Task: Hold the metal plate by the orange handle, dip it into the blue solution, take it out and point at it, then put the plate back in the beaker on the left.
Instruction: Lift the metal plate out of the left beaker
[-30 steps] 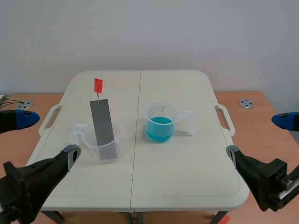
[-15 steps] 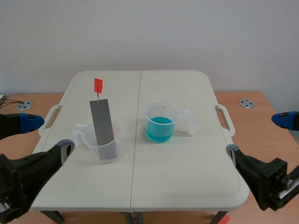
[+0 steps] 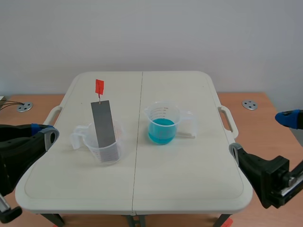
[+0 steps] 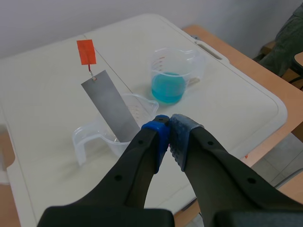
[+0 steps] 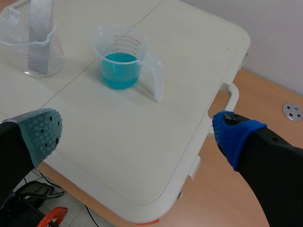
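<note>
A grey metal plate (image 3: pixel 104 124) with an orange handle (image 3: pixel 99 87) on a thin wire leans in a clear beaker (image 3: pixel 107 152) on the table's left half. To its right stands a second clear beaker (image 3: pixel 162 124) holding blue solution. My left gripper (image 3: pixel 46 134) is shut on nothing, raised above the table's left edge, well short of the plate (image 4: pixel 111 106) and the handle (image 4: pixel 86 51). My right gripper (image 3: pixel 259 135) stands open off the table's right front corner, far from the blue beaker (image 5: pixel 120 59).
The beakers stand on a white folding table (image 3: pixel 189 179) with side handles and a centre seam. It rests on a wooden surface (image 3: pixel 265 101) bearing a round metal disc (image 3: pixel 249 104) on the right and another disc (image 3: pixel 24 107) on the left.
My left gripper's fingers have closed together on nothing and now sit near the table's left edge. The right arm, beakers and plate have not moved.
</note>
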Action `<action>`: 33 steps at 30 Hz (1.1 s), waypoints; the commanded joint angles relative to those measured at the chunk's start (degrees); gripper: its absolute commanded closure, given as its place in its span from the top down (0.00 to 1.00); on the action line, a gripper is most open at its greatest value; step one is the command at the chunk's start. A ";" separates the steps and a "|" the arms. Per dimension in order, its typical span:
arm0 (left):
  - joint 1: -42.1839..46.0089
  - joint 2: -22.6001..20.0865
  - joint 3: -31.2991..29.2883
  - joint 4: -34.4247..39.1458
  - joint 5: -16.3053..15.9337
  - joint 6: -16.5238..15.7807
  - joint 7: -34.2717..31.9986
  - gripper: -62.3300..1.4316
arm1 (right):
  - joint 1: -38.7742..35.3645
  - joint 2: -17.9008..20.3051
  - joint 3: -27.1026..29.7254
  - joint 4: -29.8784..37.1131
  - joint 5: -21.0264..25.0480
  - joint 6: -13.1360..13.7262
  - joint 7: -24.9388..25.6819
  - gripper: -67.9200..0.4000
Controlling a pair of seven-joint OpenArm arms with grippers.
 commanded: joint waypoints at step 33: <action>32.44 0.09 -5.31 0.52 5.68 13.05 -0.66 0.07 | 22.10 -0.17 -17.38 -5.29 2.19 -0.22 -4.17 0.98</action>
